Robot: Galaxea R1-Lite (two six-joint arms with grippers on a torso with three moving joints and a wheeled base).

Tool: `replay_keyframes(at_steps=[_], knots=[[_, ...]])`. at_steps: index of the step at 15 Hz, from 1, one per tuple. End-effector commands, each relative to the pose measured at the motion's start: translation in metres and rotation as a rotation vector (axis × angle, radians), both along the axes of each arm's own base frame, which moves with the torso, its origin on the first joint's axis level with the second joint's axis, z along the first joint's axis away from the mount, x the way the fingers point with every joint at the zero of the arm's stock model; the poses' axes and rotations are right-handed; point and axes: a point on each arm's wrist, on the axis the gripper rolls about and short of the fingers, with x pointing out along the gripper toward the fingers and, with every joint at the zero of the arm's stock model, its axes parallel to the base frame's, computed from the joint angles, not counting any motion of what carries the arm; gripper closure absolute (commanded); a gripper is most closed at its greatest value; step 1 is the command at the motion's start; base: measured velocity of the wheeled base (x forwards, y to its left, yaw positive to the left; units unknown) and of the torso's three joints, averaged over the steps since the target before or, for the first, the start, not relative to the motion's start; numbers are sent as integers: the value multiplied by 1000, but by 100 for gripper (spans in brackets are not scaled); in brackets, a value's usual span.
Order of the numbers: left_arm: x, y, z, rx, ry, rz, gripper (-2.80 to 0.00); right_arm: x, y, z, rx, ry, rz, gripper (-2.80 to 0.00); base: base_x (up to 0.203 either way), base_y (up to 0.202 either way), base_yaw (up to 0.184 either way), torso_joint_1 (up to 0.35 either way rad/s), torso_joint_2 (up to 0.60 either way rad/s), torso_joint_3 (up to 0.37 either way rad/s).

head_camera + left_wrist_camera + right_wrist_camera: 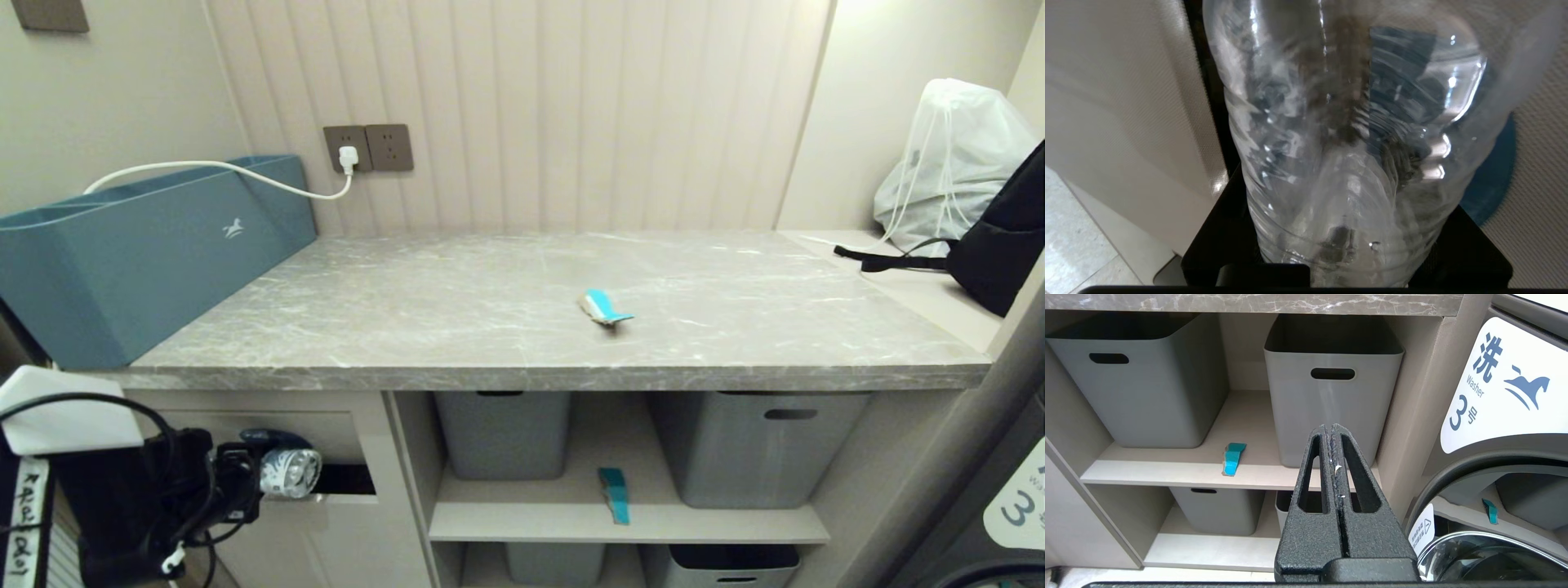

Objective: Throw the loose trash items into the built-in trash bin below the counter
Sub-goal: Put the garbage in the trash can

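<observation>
Gripping clear ribbed water bottle (1339, 155), left claw (245, 482)

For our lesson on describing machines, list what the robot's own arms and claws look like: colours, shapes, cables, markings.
The left arm is black with a white cover, looped black cables and a white strip of black lettering. The right claw has two black, rough-textured fingers, long and tapering, each with a slot cut through it. The left claw is black too.
</observation>
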Motion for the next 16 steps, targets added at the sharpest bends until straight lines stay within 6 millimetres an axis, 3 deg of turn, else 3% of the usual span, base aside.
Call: replay_keyframes(at_steps=[1, 10, 16], knots=[[6, -1, -6, -7, -10, -8, 0, 0, 0, 0, -1, 0, 0, 0, 0, 0, 0, 0, 0, 0], [23, -2, -20, -54, -44, 12, 0, 0, 0, 0, 1, 0, 0, 0, 0, 0, 0, 0, 0, 0], [33, -4, -17, -42, -78, 1, 0, 0, 0, 0, -1, 0, 0, 0, 0, 0, 0, 0, 0, 0]])
